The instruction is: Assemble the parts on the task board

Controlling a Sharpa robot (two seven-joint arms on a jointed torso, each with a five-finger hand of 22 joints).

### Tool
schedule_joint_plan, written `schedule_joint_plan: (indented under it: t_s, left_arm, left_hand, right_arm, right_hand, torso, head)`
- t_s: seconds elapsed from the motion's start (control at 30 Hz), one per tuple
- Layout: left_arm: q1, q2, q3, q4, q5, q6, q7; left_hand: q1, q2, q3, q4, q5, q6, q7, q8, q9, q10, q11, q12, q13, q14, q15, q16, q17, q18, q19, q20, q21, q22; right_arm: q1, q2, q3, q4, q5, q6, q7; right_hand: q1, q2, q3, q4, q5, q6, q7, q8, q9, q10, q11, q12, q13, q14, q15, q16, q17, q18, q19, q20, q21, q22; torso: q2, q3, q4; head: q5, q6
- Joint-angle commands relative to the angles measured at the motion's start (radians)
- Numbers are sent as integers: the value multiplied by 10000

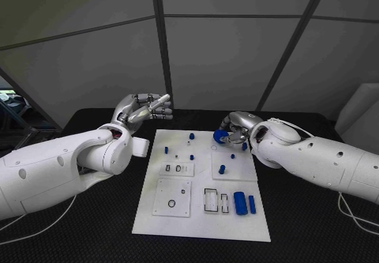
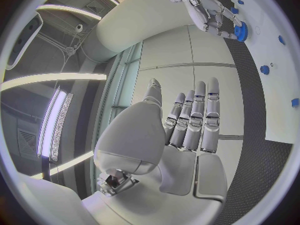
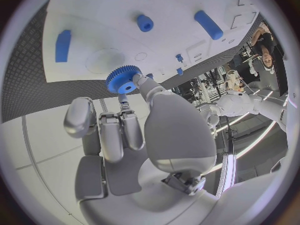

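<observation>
My left hand [image 1: 144,109]: raised off the black table [image 1: 95,230] beyond the board's far left corner, fingers straight and close together, holding nothing. White rectangular task board [image 1: 201,224]: mid-table, carrying small blue pegs and two blue cylinders [image 1: 244,203] near its right edge. My right hand [image 1: 234,130]: over the board's far right corner, fingertips pinching a blue toothed plastic gear [image 3: 123,79] just above the white surface.
</observation>
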State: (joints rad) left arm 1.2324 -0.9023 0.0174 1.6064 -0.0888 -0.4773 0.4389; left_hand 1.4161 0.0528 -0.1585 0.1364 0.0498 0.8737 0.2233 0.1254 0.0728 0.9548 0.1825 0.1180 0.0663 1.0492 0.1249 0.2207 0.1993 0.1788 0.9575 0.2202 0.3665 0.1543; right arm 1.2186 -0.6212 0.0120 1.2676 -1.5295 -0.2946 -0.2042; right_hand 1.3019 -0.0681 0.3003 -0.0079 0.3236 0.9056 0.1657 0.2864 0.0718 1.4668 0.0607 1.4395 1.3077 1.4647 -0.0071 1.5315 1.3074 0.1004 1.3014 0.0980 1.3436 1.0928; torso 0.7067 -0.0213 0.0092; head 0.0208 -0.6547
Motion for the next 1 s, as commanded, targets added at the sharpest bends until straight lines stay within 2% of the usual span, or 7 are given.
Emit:
schedule_joint_plan:
  t_s: [0.03,0.13,0.4,0.7,0.9,0.93,1.0]
  left_arm:
    - [8,-6,4,13,-37,128,41]
    - [8,-2,4,11,-37,130,37]
    - [9,44,4,6,-37,140,31]
    - [11,76,5,-7,-37,133,29]
    - [12,100,5,-12,-37,134,20]
    - [12,105,5,-12,-37,133,16]
    - [12,120,6,-15,-37,134,11]
  left_hand:
    - [-5,80,-65,-1,-7,-93,88,-32,-17,-47,-1,-26,-6,-71,28,-61,17,26,-19,73,-34,-9]
    - [-5,80,-65,-1,-7,-93,88,-32,-17,-47,-1,-26,-6,-71,28,-61,17,26,-19,73,-34,-9]
    - [-5,80,-65,-1,-7,-93,88,-32,-17,-47,-1,-26,-6,-71,28,-61,17,26,-19,73,-34,-9]
    - [-5,80,-65,-1,-7,-93,88,-32,-17,-47,-1,-26,-6,-71,28,-61,17,26,-19,73,-34,-9]
    - [-5,87,-68,-3,-7,-94,88,-37,-17,-48,0,-32,-6,-71,28,-67,21,26,-19,73,-35,-12]
    - [-4,102,-75,-8,-7,-96,89,-49,-19,-52,1,-48,-5,-69,29,-81,29,27,-18,75,-40,-18]
    - [-4,102,-75,-8,-7,-96,89,-49,-19,-52,1,-48,-5,-69,29,-81,29,27,-18,75,-40,-18]
  right_arm:
    - [29,94,9,205,-369,-427,-44]
    - [31,301,10,249,-424,-408,-39]
    - [33,1110,6,-15,-534,-317,-6]
    - [30,1725,1,-375,-625,-156,-38]
    - [28,2019,-7,-654,-711,-63,-89]
    - [28,2071,-18,-706,-724,-49,-93]
    - [28,2144,-109,-777,-745,-29,-101]
  right_hand:
    - [-48,-45,65,16,34,261,-216,-34,1,6,-35,20,1027,854,-73,39,1683,-92,32,-34,72,26]
    - [-56,-51,71,16,35,259,-214,-42,-2,2,-35,14,1021,855,-72,40,1688,-94,36,-34,75,33]
    - [-75,-57,89,18,39,253,-209,-63,-9,7,-32,19,1028,854,-70,37,1681,-95,39,-32,78,39]
    - [-91,-56,115,19,40,246,-205,-88,-17,11,-27,22,1034,853,-68,35,1676,-98,48,-30,87,56]
    - [-91,-56,115,19,40,246,-205,-88,-17,11,-27,22,1034,853,-68,35,1676,-98,48,-30,87,56]
    - [-100,-60,135,14,39,236,-200,-111,-24,11,-23,21,1034,852,-65,35,1674,-97,46,-29,86,52]
    - [-100,-60,135,14,39,236,-200,-111,-24,11,-23,21,1034,852,-65,35,1674,-97,46,-29,86,52]
  torso:
    - [6,4,18]
    - [10,3,18]
    - [13,-2,29]
    - [36,0,36]
    - [22,8,19]
    - [21,10,16]
    - [17,12,7]
  head:
    - [7,8]
    - [17,1]
    - [38,-6]
    - [75,-32]
    - [106,-78]
    - [108,-78]
    - [122,-83]
